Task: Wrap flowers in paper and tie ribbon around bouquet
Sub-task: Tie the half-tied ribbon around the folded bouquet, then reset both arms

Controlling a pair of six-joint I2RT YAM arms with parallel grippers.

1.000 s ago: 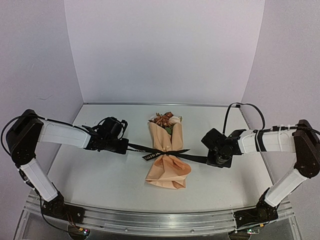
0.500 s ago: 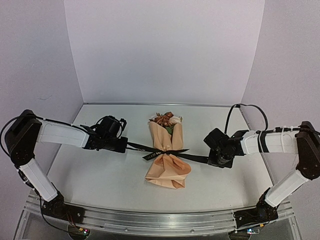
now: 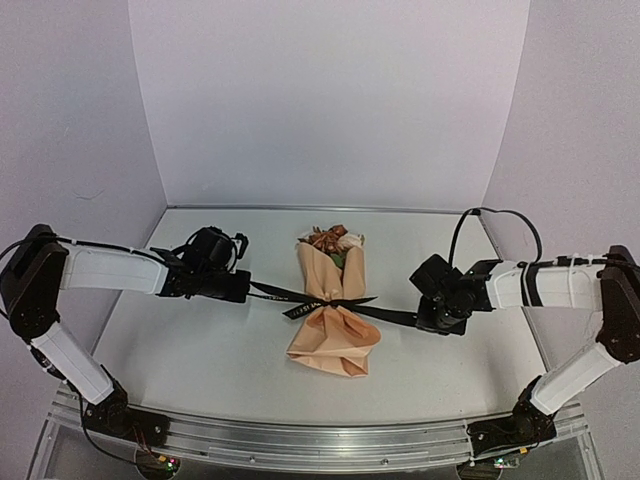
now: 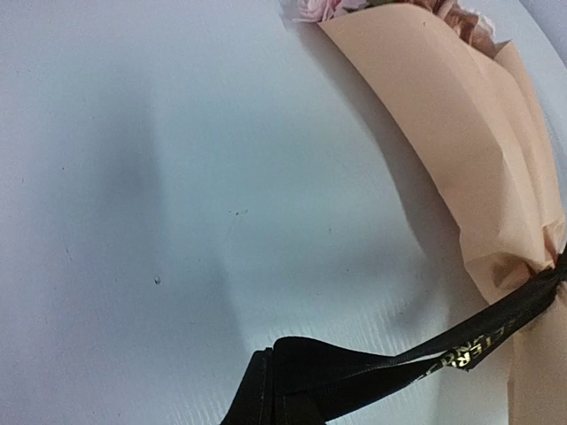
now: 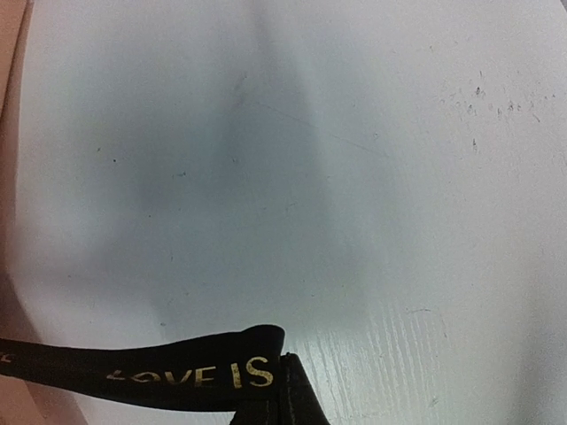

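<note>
The left gripper [image 3: 238, 288] is seen pinched shut on the left tail of the long narrow black satin ribbon [image 3: 298, 297], and the right gripper [image 3: 428, 318] is likewise closed tight on the right tail. Each tail is drawn in a straight line from its gripper to the knot at the waist of the bouquet [image 3: 333, 300], a tan-peach paper cone lying on the white table [image 3: 200, 350] midway between the two arms. The small bunch of pale pink and rusty-brown flowers [image 3: 330, 240] is shown at the far end of the cone, and the matte tan-peach kraft paper [image 3: 338, 340] is flared out below the knot toward the near edge. In both wrist views the fingers cannot be separated from the black ribbon, which is bunched at the bottom edge of each picture and cut off there. Gold lettering is carried on the ribbon: "LOVE IS" can be read in the right wrist view, while only part of the print is made out in the left wrist view. The stems are hidden inside the paper, and the knot itself is too small to be made out in detail from above.
</note>
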